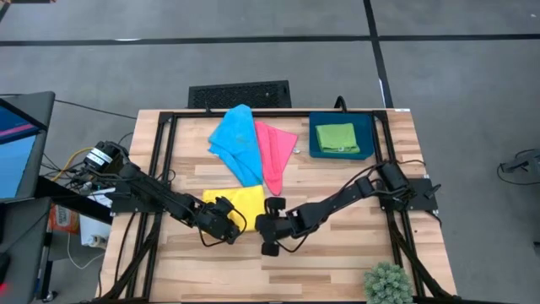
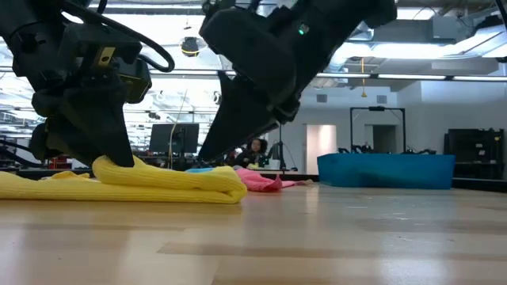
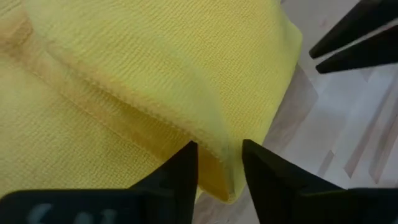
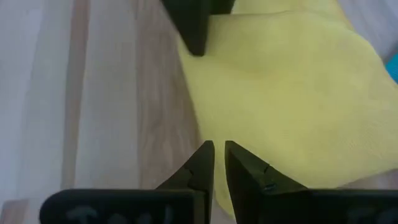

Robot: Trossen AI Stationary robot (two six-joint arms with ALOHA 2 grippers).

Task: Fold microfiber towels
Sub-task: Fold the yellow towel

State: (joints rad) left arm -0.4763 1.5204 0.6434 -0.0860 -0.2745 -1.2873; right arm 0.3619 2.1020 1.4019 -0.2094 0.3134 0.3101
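Note:
The yellow towel (image 1: pixel 239 201) lies folded on the table near its middle, and also shows in the low view (image 2: pixel 158 184). My left gripper (image 1: pixel 226 221) is partly open at the towel's near edge. My right gripper (image 1: pixel 265 225) is slightly open, its tips (image 4: pixel 219 158) at the towel's right edge (image 4: pixel 211 134). The sky-blue towel (image 1: pixel 236 142) and the pink towel (image 1: pixel 274 156) lie crumpled at the far middle. The green towel (image 1: pixel 337 138) lies folded in the dark blue tray (image 1: pixel 369 139). My left gripper has a raised fold (image 3: pixel 217 149) at the yellow towel's near edge between its two parted fingers (image 3: pixel 183 171), several layers thick. The fingers slant down from the table's left. The fold stands a little up (image 2: pixel 115 168); the rest of the towel lies on the table. My right gripper's fingers (image 4: pixel 239 168) lie at the towel's right edge; whether they touch it I cannot tell.
The tray stands at the far right. A small green plant (image 1: pixel 389 283) stands at the near right corner. Bare wood (image 1: pixel 321 262) lies along the near edge. A black frame (image 1: pixel 164 160) runs along the table's sides.

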